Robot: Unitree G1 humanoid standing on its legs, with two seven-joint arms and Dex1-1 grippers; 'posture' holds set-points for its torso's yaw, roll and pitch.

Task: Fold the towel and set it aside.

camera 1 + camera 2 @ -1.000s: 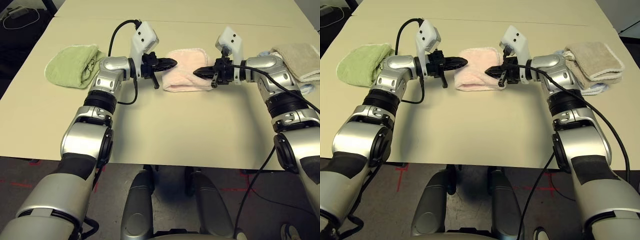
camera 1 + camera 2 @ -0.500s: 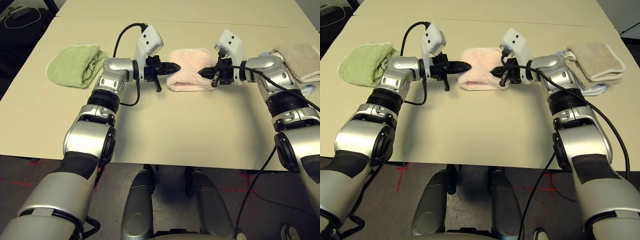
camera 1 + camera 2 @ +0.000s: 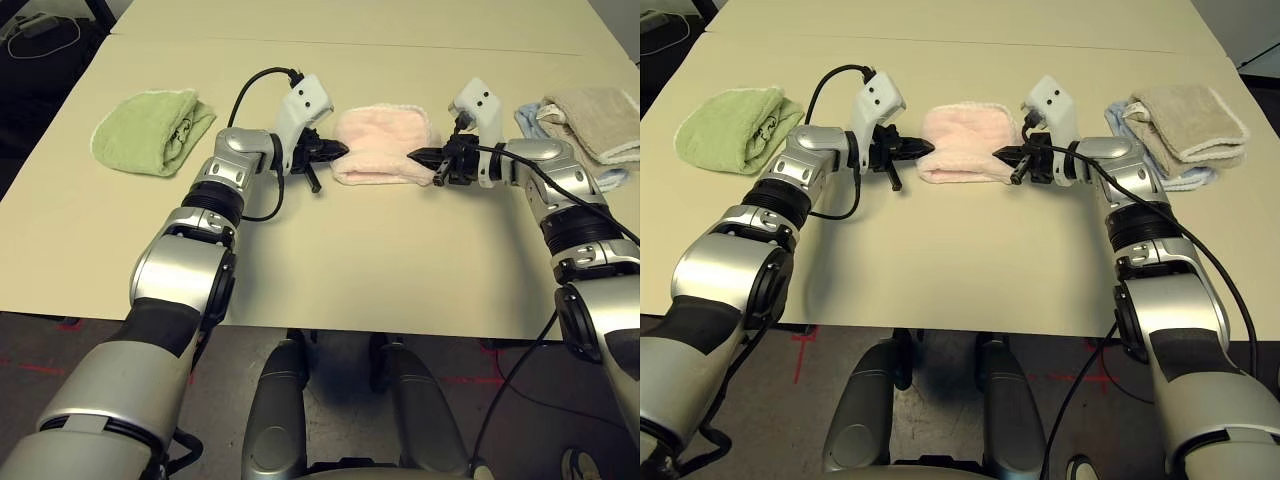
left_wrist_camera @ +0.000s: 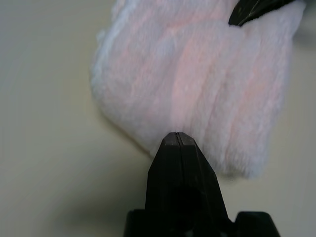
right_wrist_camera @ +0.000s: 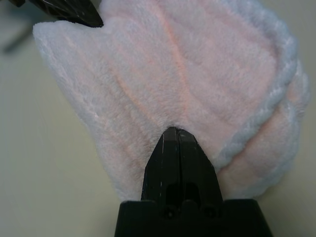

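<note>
The pale pink terry-cloth towel with white edging lies folded into a thick, rounded-corner pad on the cream tabletop, at the middle of the far half of the table, between the two grippers. Its long axis runs across the table from the robot's left to its right, with the bulging folded side toward the robot and the white-edged layers at its right end. Against the picture of a second ago the pad keeps its shape and its place among the other cloths.

What differs is the arms. Both have come down and now press in lower at the towel's two ends. The left gripper, black fingers pressed together with nothing between them, points rightward with its tip touching the towel's left end; a second ago it hung higher, over the towel's left corner. The right gripper, fingers likewise closed on nothing, points leftward with its tip against the right end, and its arm has drawn off to the right, uncovering more of the cloths there.

Well apart to the left lies a rolled green terry towel. To the right, a folded beige towel rests on a light blue cloth.
</note>
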